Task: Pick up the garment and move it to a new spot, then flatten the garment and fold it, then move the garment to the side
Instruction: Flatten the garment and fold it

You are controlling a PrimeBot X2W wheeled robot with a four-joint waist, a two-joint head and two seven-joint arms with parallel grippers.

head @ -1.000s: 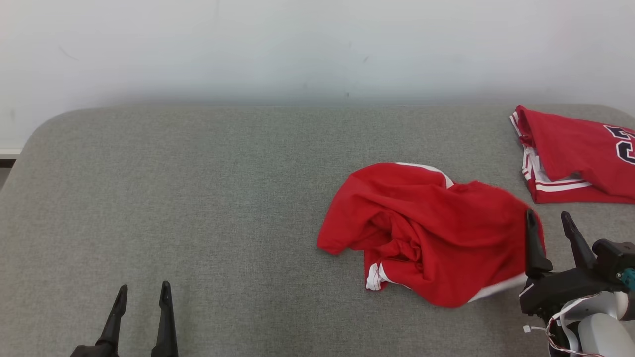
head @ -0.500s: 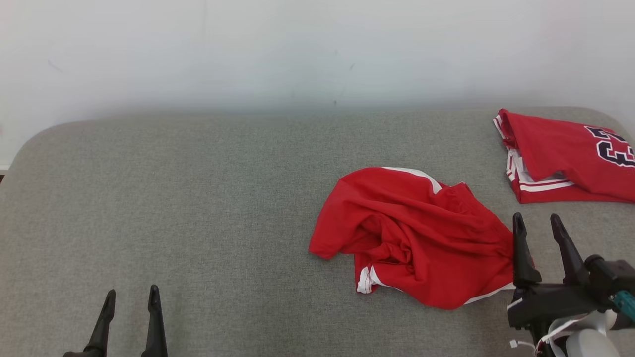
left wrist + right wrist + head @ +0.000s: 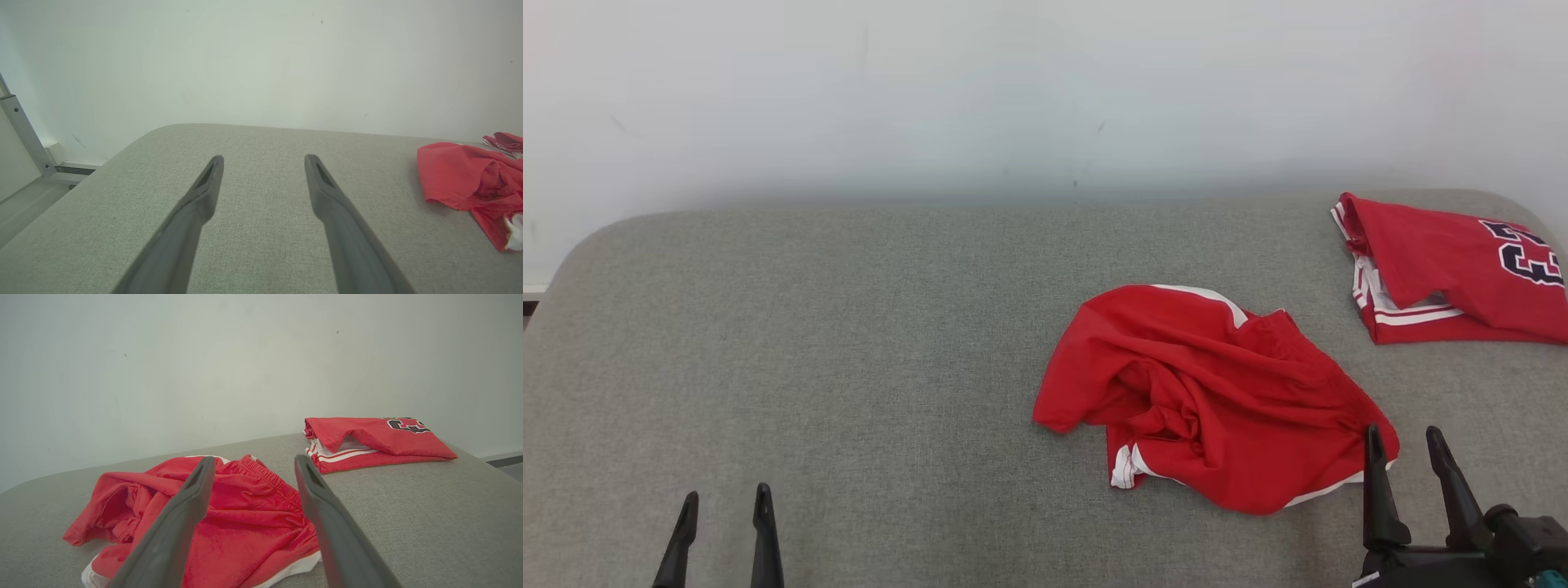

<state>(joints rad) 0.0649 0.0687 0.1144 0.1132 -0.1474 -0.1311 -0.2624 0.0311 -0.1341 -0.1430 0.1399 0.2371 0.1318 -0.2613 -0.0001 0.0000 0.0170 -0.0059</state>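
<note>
A grey woven-fabric surface [image 3: 849, 367] with rounded corners runs up to a plain white wall [image 3: 1013, 82], evenly lit and carrying a few small dark marks. In the left wrist view, a slanted grey metal bar [image 3: 22, 134] stands by the wall above a pale floor [image 3: 24, 208].

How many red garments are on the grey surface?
2. Crumpled red shorts right of centre, by the right gripper; folded red jersey at the far right edge, partly cropped.

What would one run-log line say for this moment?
garment: crumpled, unheld | left gripper: open, empty | right gripper: open, at garment's edge | folded jersey: far right
</note>
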